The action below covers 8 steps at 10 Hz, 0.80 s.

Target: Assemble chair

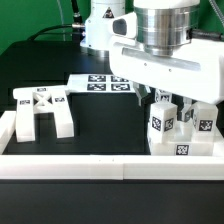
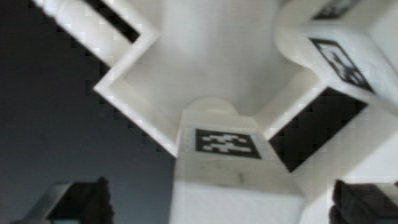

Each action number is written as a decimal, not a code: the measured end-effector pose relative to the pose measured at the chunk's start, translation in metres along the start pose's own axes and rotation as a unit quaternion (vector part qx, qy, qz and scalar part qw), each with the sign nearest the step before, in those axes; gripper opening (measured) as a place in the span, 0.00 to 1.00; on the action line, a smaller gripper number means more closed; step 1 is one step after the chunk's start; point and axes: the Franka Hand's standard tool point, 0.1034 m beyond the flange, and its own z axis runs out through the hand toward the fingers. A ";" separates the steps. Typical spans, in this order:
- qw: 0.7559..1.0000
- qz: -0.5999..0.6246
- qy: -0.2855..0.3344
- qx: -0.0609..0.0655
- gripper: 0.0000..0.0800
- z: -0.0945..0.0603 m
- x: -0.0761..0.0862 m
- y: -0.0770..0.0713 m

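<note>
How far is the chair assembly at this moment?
Done: several tagged pieces stand grouped at the exterior view's right; whether joined, unclear. In hand: nothing; the gripper hangs open over them. Left: the cross-braced frame lies apart, unattached.

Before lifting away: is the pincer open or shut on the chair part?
Open: in the wrist view both fingers stand clear of the chair part between them.
</note>
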 end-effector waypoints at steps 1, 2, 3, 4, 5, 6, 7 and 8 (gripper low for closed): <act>0.998 -0.062 0.001 -0.002 0.81 0.001 0.001 0.001; 0.995 -0.102 0.001 -0.002 0.81 0.001 0.001 0.001; 0.992 -0.126 0.001 -0.003 0.81 0.001 0.001 0.001; 0.985 -0.172 0.002 -0.005 0.81 0.001 0.001 0.002; 0.979 -0.203 0.002 -0.006 0.81 0.001 0.001 0.002; 0.975 -0.223 0.002 -0.006 0.81 0.001 0.001 0.002; 0.963 -0.269 0.003 -0.010 0.81 0.001 0.001 0.003; 0.952 -0.305 0.002 -0.010 0.81 0.001 0.002 0.003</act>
